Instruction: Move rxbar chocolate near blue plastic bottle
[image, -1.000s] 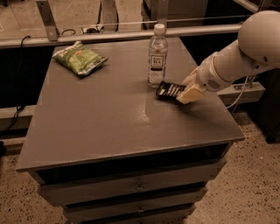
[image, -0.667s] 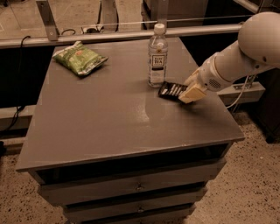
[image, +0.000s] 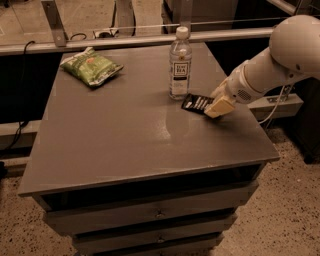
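1. Setting: indoor robot-testing lab or workshop area.
2. Evidence: grey bench (image: 125, 135) with drawers (image: 160, 215) beneath; speckled hard floor (image: 295, 210) around the bench; metal-railed glass partition (image: 90, 17) behind the bench.
3. Robot: white arm (image: 280, 60), its gripper (image: 215, 104) over the bench's right side.

Gripper (image: 218, 106), at the right of the table (image: 100, 145), covers the right end of the rxbar chocolate (image: 195, 103). Arm (image: 292, 50) cut off by the right edge. Blue plastic bottle (image: 180, 62): small label text unreadable. Lowest drawer (image: 150, 244) cut off at the bottom edge.
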